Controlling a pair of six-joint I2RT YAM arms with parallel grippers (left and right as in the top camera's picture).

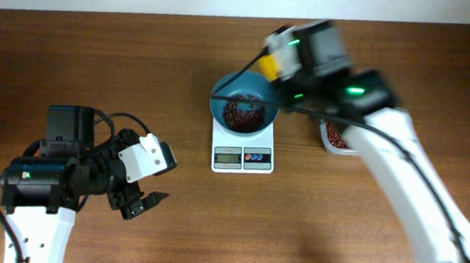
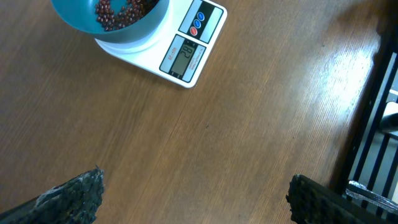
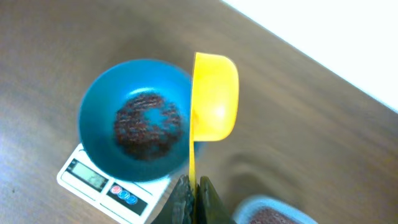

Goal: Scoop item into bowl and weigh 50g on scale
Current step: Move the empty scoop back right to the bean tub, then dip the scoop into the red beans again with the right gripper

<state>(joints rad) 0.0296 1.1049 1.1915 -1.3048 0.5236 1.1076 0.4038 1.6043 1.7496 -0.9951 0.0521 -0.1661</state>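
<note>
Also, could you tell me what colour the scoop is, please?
Yellow; the scoop shows best in the right wrist view.

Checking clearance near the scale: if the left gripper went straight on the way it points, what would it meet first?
The left gripper would probably meet bare wooden table first, off to the side of the scale and bowl; depth is unclear.

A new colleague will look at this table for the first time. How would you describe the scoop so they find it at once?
Find the white scale at the centre, with the teal bowl on it. Just beside the bowl's rim, the right gripper holds the scoop by its thin handle. It is the only bright yellow thing here, and its cup looks empty.
</note>
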